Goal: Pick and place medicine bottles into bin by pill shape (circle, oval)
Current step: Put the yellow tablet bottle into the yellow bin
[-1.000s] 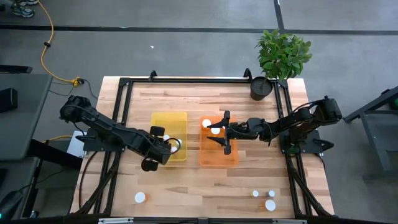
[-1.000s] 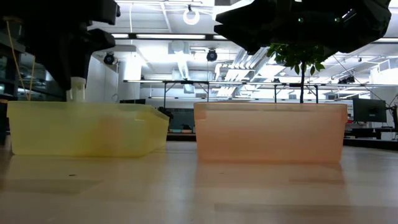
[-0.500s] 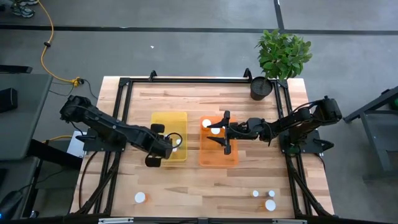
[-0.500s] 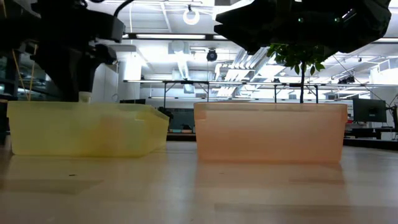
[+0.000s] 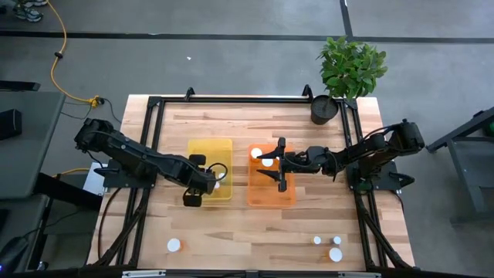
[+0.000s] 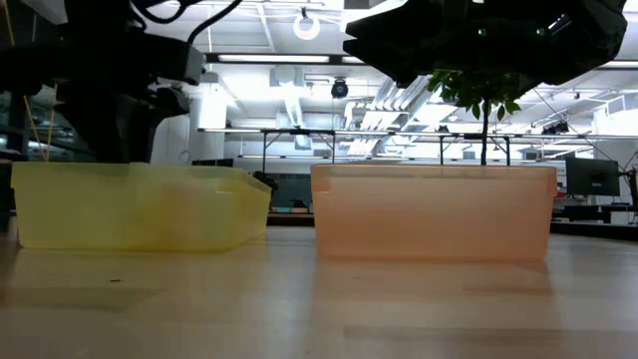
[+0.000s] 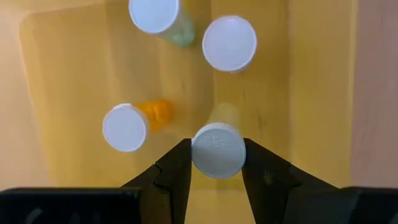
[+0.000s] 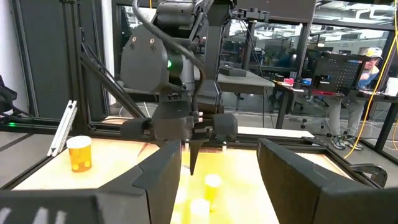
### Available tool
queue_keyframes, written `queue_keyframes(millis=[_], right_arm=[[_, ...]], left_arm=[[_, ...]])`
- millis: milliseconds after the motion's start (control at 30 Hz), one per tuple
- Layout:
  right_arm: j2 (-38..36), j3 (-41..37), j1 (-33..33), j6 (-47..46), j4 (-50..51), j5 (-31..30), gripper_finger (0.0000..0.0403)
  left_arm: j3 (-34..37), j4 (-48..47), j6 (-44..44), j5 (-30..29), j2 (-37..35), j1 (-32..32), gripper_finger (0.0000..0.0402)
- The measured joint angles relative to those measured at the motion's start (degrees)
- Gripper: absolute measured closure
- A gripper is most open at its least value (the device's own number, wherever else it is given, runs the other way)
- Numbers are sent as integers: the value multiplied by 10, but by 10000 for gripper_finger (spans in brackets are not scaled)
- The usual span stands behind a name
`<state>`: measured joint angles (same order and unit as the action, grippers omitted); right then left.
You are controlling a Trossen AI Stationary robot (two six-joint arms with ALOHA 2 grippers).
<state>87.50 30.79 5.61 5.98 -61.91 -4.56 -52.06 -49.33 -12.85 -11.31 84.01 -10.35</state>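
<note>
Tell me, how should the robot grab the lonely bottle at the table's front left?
By its round white cap, from straight above. The bottle seems to stand upright, cap facing up, and nothing stands close beside it, so there is room to close on both sides.

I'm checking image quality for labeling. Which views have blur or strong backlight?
Left wrist view: the bottle held in the left pincer is sharp at the cap, its body blurred. Low view: bright ceiling lights leave the arms as dark silhouettes above the yellow bin.

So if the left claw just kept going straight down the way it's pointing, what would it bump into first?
Probably the floor of the yellow bin. The left gripper points down into it, shut on a white-capped bottle, which would touch first. Three other bottles stand off that line.
</note>
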Motion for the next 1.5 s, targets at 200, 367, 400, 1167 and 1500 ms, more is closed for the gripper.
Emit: queue_keyframes(millis=[200, 367, 400, 1167, 1500], right_arm=[[0, 0, 0, 0, 0, 0, 199], [0, 0, 0, 0, 0, 0, 199], [0, 0, 0, 0, 0, 0, 199], [0, 0, 0, 0, 4, 0, 199], [0, 0, 0, 0, 17, 0, 199]], left_arm=[[0, -7, 0, -3, 19, 0, 286], [-2, -3, 11, -7, 36, 0, 286], [-2, -3, 11, -10, 37, 0, 286], [-128, -158, -15, -34, 19, -3, 187], [-66, 111, 17, -207, -187, -68, 206]])
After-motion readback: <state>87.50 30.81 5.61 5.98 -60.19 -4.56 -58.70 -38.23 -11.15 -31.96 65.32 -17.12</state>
